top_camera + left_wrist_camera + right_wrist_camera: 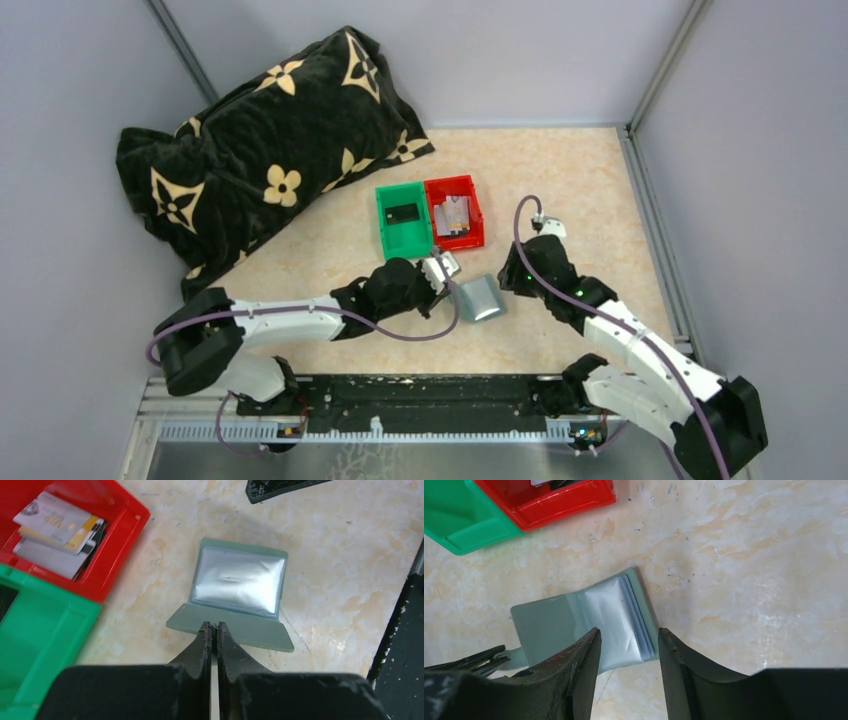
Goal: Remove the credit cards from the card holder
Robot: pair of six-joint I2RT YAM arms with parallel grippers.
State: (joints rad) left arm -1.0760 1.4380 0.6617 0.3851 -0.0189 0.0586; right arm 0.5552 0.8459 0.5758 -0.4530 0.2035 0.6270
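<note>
With thin plastic credit cards (57,527) lying in the red plastic bin (127,555) up-left of them, the left gripper (212,627) has its jaws pinched shut on the near flap of the sage grey-green folding card holder (255,630), seemingly pinning it open for the right gripper (629,632), whose wide jaws sit astride its clear sleeves (611,615).

We see the card holder (250,631) matt, its sleeves (237,580) glossy plastic; the red bin (125,540) and green bin (50,630) shiny plastic; the surface (340,555) smooth, faintly scuffed; the pillow (250,150) plush cloth.
</note>
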